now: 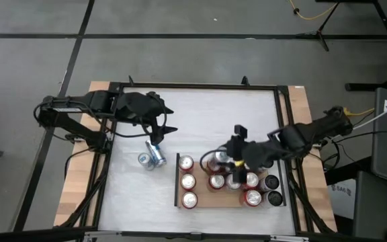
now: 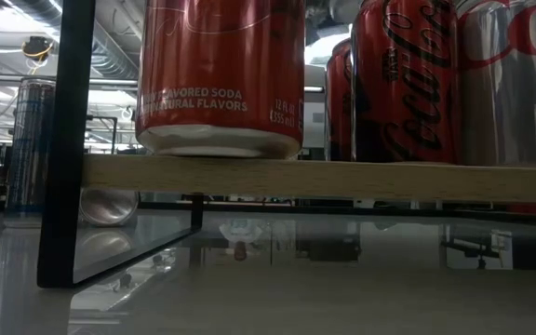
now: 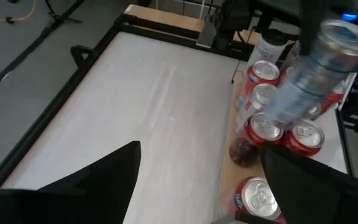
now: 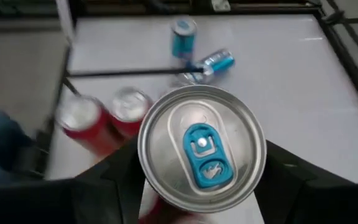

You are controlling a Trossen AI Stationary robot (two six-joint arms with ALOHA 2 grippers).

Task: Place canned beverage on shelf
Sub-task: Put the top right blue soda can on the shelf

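Can [image 4: 201, 148] gripped in right tool [image 1: 237, 163], above shelf [image 1: 210, 199]

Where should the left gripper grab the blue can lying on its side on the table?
Grip the lying blue can across its round body near mid-length, coming straight down from above. It lies flat, so its sides are exposed, but an upright can stands close beside it, so approach may be tight.

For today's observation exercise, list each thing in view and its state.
Left end effector: open, empty, above the table.
Right end effector: shut on a blue-tab can, over the shelf.
Red cans: upright on shelf.
Two blue cans: on table; one upright, one lying.
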